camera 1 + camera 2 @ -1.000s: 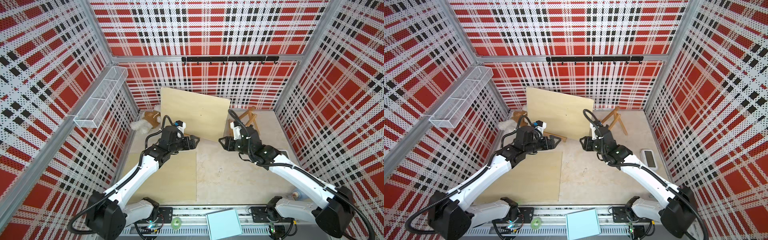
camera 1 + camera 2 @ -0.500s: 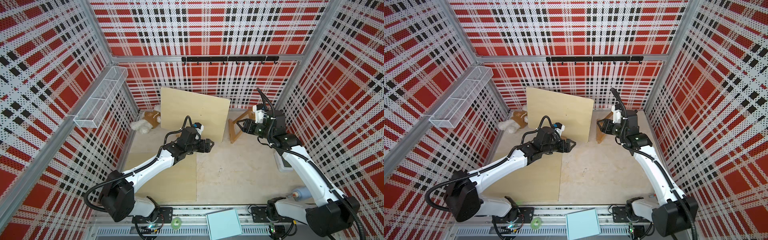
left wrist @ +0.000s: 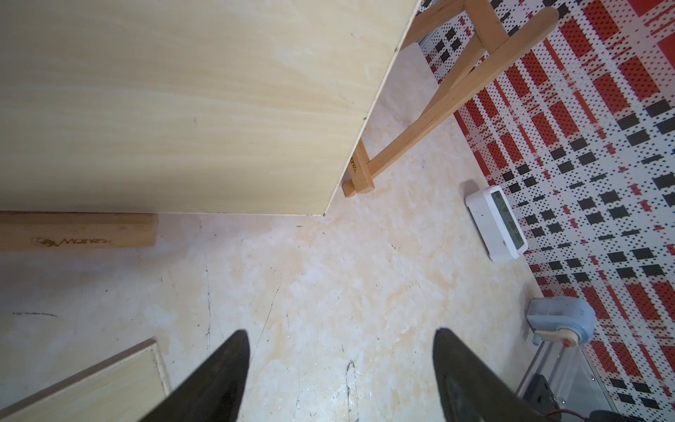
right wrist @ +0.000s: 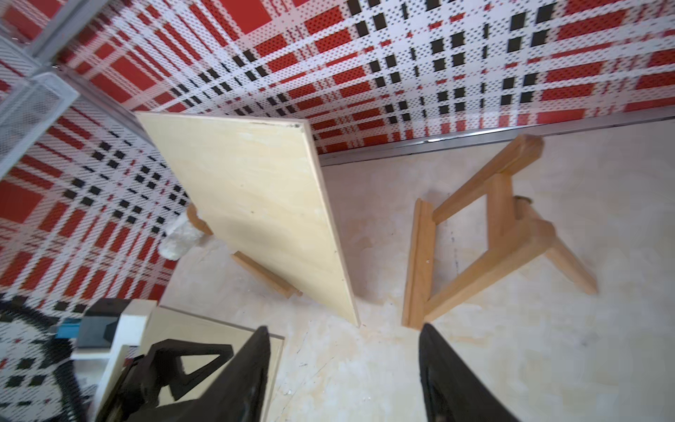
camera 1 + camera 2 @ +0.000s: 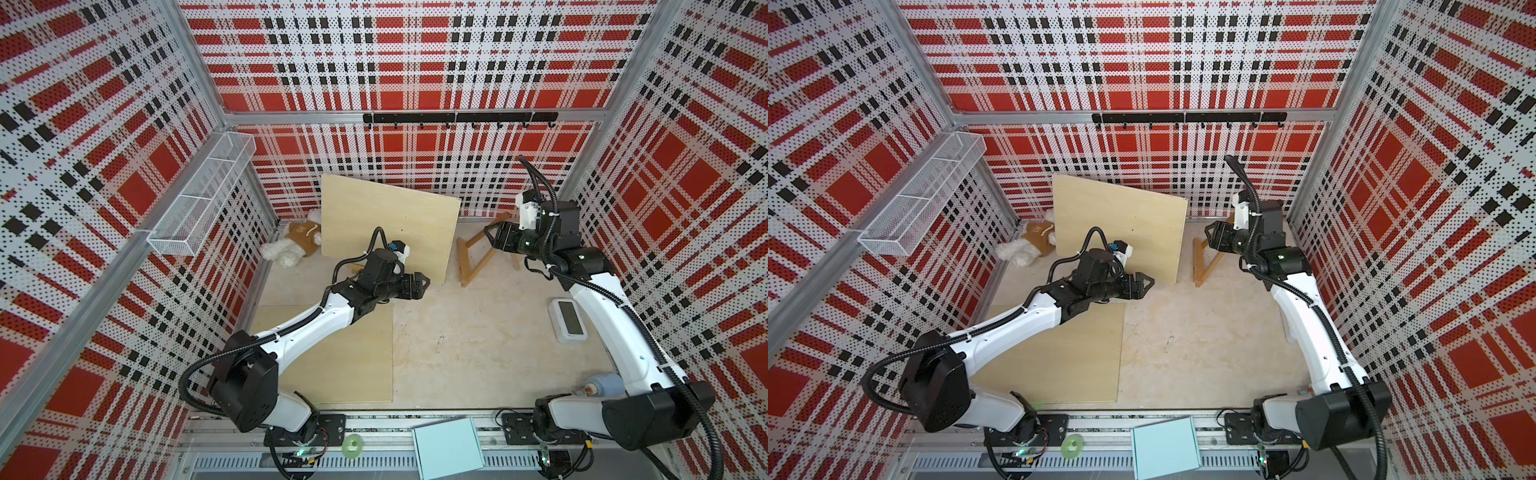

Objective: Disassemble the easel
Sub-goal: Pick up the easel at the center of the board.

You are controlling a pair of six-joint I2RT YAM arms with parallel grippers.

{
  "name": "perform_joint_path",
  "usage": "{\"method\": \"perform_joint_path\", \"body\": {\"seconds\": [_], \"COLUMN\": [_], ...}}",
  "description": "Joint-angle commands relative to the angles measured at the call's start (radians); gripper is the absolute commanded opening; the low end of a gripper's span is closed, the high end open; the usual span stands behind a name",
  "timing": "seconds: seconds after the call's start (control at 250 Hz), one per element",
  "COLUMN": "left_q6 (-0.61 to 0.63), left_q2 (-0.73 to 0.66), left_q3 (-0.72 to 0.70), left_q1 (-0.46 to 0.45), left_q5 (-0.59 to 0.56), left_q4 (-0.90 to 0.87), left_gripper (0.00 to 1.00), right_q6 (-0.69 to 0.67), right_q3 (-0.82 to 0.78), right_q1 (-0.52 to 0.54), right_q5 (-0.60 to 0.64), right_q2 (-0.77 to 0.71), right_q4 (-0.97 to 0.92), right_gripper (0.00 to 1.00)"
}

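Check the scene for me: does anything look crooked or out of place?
Yes. The upright board sits askew: its top edge slopes, and the corner nearest the easel frame is down on the table, apart from that frame.

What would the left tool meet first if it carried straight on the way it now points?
Most likely the board, at its lower corner, which lies almost dead ahead of the open left tool in the wrist view. Should it slip past, the easel comes next; depth is hard to judge.
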Motion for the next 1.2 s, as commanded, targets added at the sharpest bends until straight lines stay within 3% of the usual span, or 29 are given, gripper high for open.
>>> {"method": "perform_joint_path", "body": {"seconds": [0.0, 0.136, 0.332, 0.796, 0.912, 1.052, 1.192], "left_q6": [0.013, 0.017, 0.016, 0.019, 0.021, 0.028, 0.034], "left_q2": [0.012, 0.013, 0.003, 0.005, 0.013, 0.016, 0.013], "left_q3": [0.029, 0.027, 0.013, 0.013, 0.028, 0.039, 0.041], "left_q1": [0.004, 0.005, 0.014, 0.03, 0.03, 0.031, 0.033], "left_q5": [0.015, 0.02, 0.021, 0.029, 0.029, 0.026, 0.022], "left_q4": [0.027, 0.026, 0.025, 0.028, 0.025, 0.017, 0.011], "left_gripper": [0.81, 0.81, 0.81, 0.81, 0.81, 0.81, 0.81], "right_q6": [-0.033, -0.015, 0.009, -0.027, -0.053, -0.077, -0.104], "right_q3": [0.047, 0.026, 0.017, 0.043, 0.059, 0.05, 0.035], "right_q1": [-0.046, -0.098, -0.118, -0.118, -0.118, -0.119, -0.119], "right_q5": [0.154, 0.151, 0.012, 0.118, 0.084, 0.063, 0.061], "right_q2": [0.052, 0.095, 0.179, 0.313, 0.338, 0.34, 0.319], "right_q4": [-0.098, -0.054, 0.065, 0.134, 0.156, 0.178, 0.178], "right_gripper": [0.69, 0.7, 0.7, 0.68, 0.59, 0.34, 0.18]}}
